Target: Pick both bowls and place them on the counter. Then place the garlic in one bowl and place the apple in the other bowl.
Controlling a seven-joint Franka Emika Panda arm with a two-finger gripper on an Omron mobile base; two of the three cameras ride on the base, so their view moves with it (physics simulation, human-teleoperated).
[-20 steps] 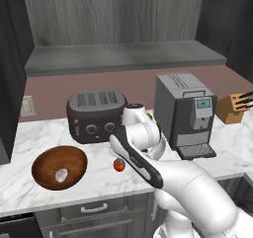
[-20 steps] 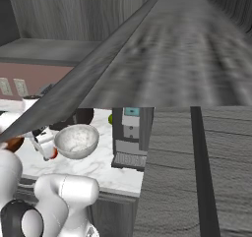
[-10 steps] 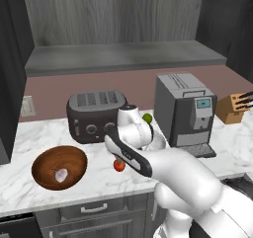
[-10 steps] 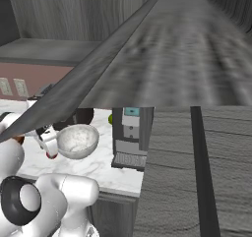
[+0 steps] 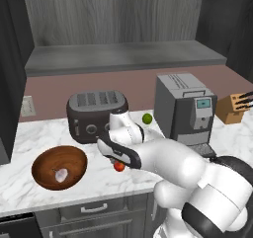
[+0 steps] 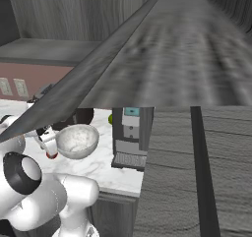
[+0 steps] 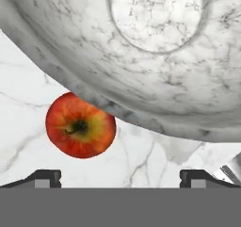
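The gripper (image 7: 120,176) hangs with its jaws wide and nothing between them, above the apple (image 7: 80,125). The apple lies on the counter (image 7: 28,80), just beside the rim of the white bowl (image 7: 155,52). The garlic (image 5: 61,173) rests inside the brown bowl (image 5: 59,167).

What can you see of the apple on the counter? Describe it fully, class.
The apple is small, round and glossy, red-orange with a yellowish patch around its dark stem dimple. It lies loose on the white marble counter right beside the marbled bowl, whose rim overlaps it in the hand view. The open fingers hang above it, not touching.
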